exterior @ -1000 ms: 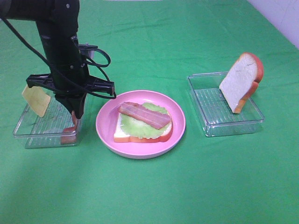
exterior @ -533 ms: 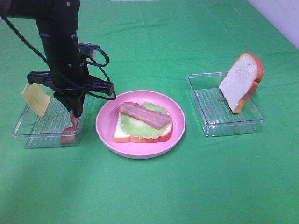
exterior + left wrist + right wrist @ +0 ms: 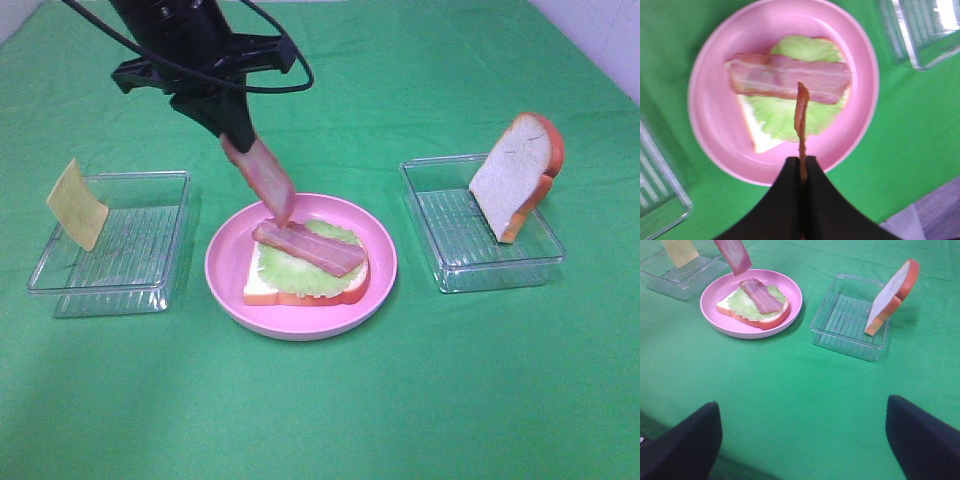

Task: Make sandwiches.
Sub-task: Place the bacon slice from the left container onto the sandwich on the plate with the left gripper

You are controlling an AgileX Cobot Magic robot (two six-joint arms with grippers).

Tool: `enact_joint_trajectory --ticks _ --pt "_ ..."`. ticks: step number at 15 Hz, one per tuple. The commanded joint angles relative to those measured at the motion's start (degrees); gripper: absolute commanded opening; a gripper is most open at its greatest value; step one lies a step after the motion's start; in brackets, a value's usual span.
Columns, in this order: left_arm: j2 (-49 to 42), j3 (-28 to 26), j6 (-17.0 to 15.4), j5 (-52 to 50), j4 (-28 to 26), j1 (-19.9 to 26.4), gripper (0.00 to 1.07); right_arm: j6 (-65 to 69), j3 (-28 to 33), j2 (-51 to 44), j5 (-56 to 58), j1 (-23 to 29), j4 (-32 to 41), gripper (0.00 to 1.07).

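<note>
You have a bread slice (image 3: 262, 289) flat on the pink plate (image 3: 225, 290) under a lettuce leaf (image 3: 295, 270) and a bacon strip (image 3: 310, 250); a second strip (image 3: 265, 180) dangles above. The cheese square (image 3: 76, 204) leans in the left tray (image 3: 110, 296), the spare slice (image 3: 512, 178) in the right tray (image 3: 500, 273).

We find the plate (image 3: 225, 265) between the left tray (image 3: 100, 300), holding cheese (image 3: 77, 205), and the right tray (image 3: 500, 272), holding a bread slice (image 3: 515, 175).
</note>
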Motion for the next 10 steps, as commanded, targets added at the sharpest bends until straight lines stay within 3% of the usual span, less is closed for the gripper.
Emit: enact_joint_trajectory --ticks 1,5,7,8,10 --pt "0.92 -0.29 9.11 -0.8 -14.21 -0.46 0.0 -0.69 0.17 -0.86 0.17 0.06 -0.06 0.85" --pt "4.47 -0.29 16.04 -1.32 -27.62 -0.46 0.0 -0.69 0.17 -0.86 0.17 0.06 -0.06 0.85" --pt "7.16 -0.29 17.76 -0.57 -31.05 -0.46 0.0 -0.69 0.17 -0.86 0.17 0.06 -0.06 0.85" --pt "8.31 -0.29 18.05 -0.23 -30.6 -0.46 0.0 -0.69 0.17 -0.86 0.17 0.06 -0.06 0.85" --pt "11.23 -0.29 17.13 -0.86 -20.57 -0.46 0.0 -0.69 0.17 -0.86 0.17 0.06 -0.06 0.85"
